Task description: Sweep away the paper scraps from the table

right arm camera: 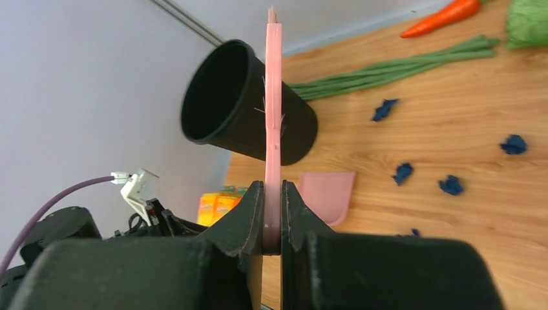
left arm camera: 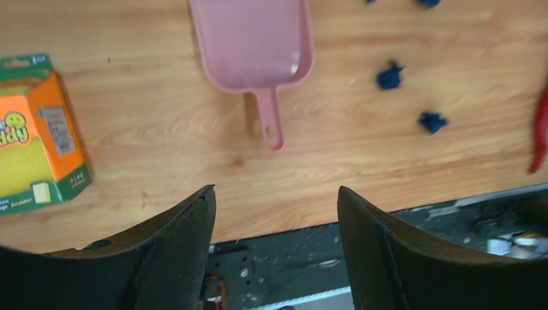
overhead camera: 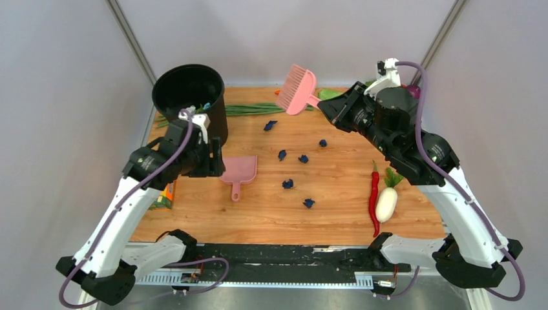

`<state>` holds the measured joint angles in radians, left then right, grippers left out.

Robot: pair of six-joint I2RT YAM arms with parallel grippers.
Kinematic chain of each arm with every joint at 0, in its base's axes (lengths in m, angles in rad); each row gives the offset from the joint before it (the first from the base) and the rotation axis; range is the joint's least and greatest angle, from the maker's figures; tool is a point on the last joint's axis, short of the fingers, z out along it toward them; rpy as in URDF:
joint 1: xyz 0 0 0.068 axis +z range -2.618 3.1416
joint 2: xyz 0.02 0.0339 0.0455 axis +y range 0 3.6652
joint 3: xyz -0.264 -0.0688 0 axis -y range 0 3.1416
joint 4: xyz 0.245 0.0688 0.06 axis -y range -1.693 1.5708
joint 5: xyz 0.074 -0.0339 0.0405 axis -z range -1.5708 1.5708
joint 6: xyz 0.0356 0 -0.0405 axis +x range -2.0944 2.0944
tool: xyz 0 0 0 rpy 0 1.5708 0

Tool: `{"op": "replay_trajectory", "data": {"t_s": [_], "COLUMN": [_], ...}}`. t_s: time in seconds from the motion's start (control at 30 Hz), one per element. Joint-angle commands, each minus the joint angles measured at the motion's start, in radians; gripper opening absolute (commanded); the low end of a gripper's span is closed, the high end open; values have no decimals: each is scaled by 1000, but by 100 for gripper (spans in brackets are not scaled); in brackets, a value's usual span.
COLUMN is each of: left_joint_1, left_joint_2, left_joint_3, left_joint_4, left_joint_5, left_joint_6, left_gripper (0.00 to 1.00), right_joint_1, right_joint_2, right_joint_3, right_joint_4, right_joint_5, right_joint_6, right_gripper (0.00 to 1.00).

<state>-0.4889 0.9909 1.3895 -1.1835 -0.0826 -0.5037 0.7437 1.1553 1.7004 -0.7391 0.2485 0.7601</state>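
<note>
This is a robot test cell in a lab. Bare pale grey panel walls [overhead camera: 58, 97] and slanting metal frame struts [overhead camera: 132, 40] rise beyond the right gripper [right arm camera: 273, 194]. The table [overhead camera: 336, 216] is a plain wood-grain board. Along the table's near edge runs a black-and-silver mounting rail [overhead camera: 284, 255], trailed by purple cables [overhead camera: 423, 97]. The things laid out are an odd staged mix: a pink brush [overhead camera: 297, 90] between the right gripper's fingers, a red chili [overhead camera: 373, 194] and a white radish [overhead camera: 386, 203] on the table, and a boxed scrub sponge [left arm camera: 32, 135] to the left gripper's left.

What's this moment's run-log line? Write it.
right claw: shut on pink brush | left claw: open near dustpan | paper scraps: scattered on table
</note>
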Motion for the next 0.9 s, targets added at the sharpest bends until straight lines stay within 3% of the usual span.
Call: {"op": "replay_trajectory", "data": {"t_s": [0.0, 0.27, 0.63, 0.87], "left_joint_1": [-37, -74, -93, -93], "left_joint_2": [3, 100, 304, 399], "left_joint_3": [-128, -308, -374, -428], "left_joint_4": [5, 137, 274, 381], "left_joint_5": [38, 66, 41, 20], "left_joint_6": [83, 146, 248, 174], "left_gripper": [77, 77, 79, 79], "right_joint_1": [2, -66, -161, -168], "right_joint_2": [52, 227, 228, 211], "right_joint_3": [94, 206, 130, 93], "right_joint_4": [-196, -428, -421, -391], "right_joint_5": [75, -8, -98, -127], "right_joint_6": [-57, -79, -120, -117], "right_gripper": [0, 0, 0, 0]}}
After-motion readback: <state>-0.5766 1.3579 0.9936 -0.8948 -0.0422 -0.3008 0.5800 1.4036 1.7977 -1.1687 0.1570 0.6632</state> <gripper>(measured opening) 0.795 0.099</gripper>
